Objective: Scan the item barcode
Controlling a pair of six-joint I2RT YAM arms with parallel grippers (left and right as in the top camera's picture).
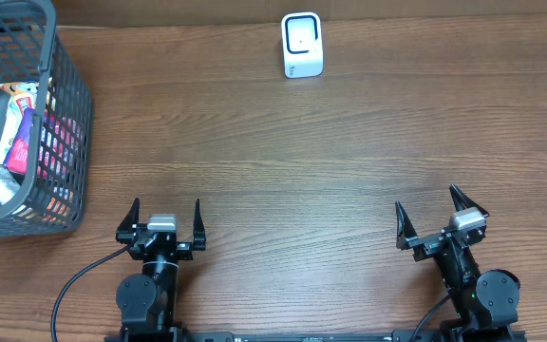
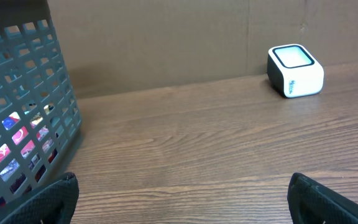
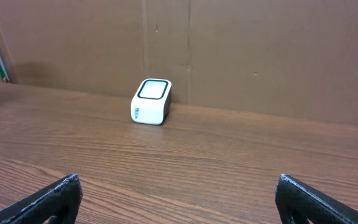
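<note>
overhead: the basket is cut off at the left edge, and the packets inside it show through the open top and the mesh, their print too small to read. the scanner stands well apart at the table's far edge. left gripper and right gripper sit near, jaws spread, holding nothing. left wrist: only the fingertips show, at the bottom corners, and blue lettering on the scanner's side is illegible. right wrist: that lettering is blurred and the fingertips are cropped.

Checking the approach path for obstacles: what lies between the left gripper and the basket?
Only bare table separates the left gripper from the basket. The overhead view shows this, and the left wrist view agrees.
</note>
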